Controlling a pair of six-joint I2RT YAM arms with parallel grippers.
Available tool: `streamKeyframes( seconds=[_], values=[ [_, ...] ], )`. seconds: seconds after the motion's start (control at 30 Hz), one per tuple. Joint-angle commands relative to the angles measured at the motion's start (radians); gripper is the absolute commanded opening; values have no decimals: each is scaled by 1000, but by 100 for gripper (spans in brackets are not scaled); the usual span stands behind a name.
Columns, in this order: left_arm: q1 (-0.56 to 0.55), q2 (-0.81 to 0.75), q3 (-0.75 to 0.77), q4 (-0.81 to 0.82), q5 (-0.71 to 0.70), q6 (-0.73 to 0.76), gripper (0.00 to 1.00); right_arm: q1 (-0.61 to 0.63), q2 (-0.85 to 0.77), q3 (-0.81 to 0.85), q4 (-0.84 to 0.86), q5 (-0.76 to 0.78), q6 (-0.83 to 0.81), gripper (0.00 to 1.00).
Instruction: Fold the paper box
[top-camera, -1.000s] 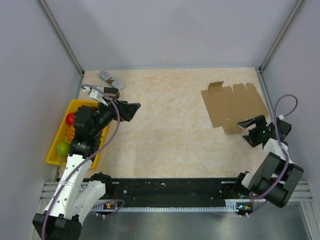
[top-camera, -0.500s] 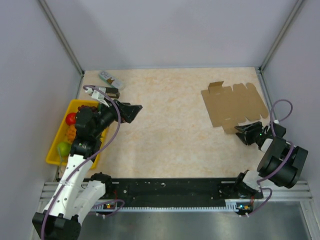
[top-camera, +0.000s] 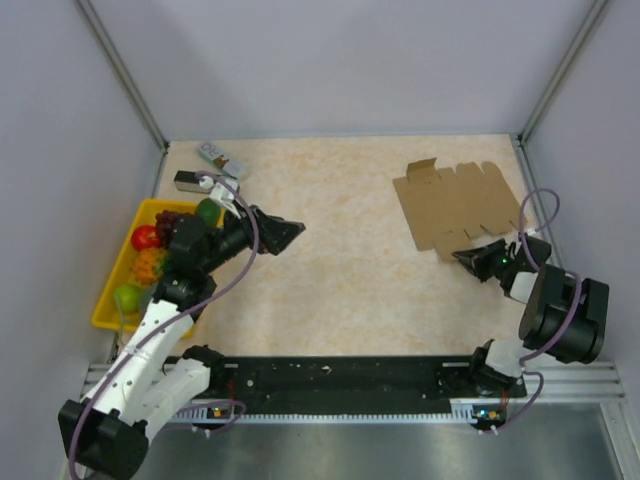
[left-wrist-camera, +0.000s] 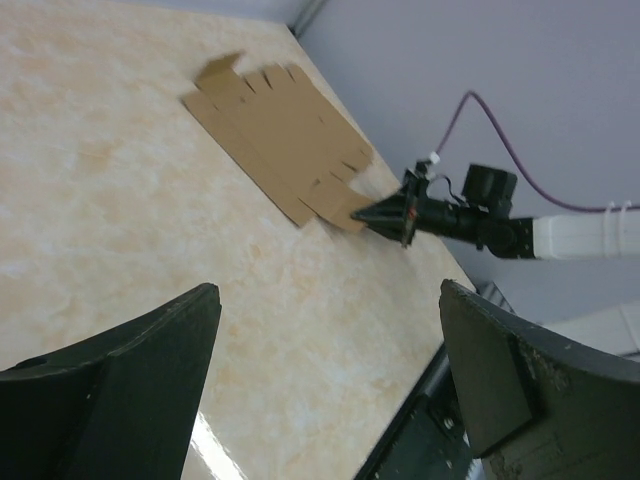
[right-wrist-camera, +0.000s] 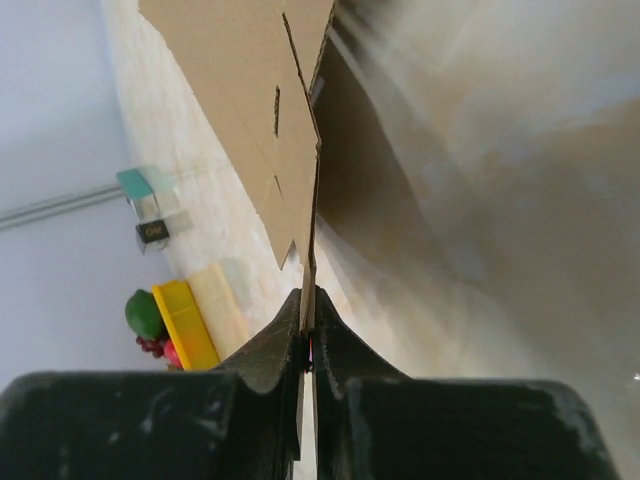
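Right hand (top-camera: 466, 256) pinches near edge of flat brown box (top-camera: 458, 203) at worktop (top-camera: 330, 280) far right. Left hand (top-camera: 288, 232) wide apart, empty, above worktop left side.

A yellow tray (top-camera: 106, 306) of fruit (top-camera: 146, 238) sits near a white packet (top-camera: 221, 158).

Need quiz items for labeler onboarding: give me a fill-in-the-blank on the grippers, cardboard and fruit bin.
1. The right gripper is ____ on a flap of the paper box.
2. The left gripper hangs ____ above the table, holding nothing.
3. The yellow bin of fruit sits by the table's ____ edge.
Missing: shut; open; left.
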Motion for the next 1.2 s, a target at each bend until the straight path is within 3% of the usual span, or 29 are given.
streamKeyframes(
  seconds=[0.0,0.2,0.37,0.5,0.83,1.17],
  values=[
    [-141,47,-47,69,-33,-33,94,97,-33,-43,113,11,64,0],
    [-263,191,-149,276,-70,-224,87,313,-91,-164,369,69,314,0],
    [-287,297,-145,202,-194,-299,86,509,-140,-207,486,187,480,0],
    [-287,365,-171,211,-251,-387,93,612,-143,-225,599,253,569,0],
    [-286,610,-150,393,-253,-531,98,705,-90,-227,753,279,694,0],
    [-280,822,-21,535,-222,-565,93,774,-102,-232,768,316,711,0]
  ],
)
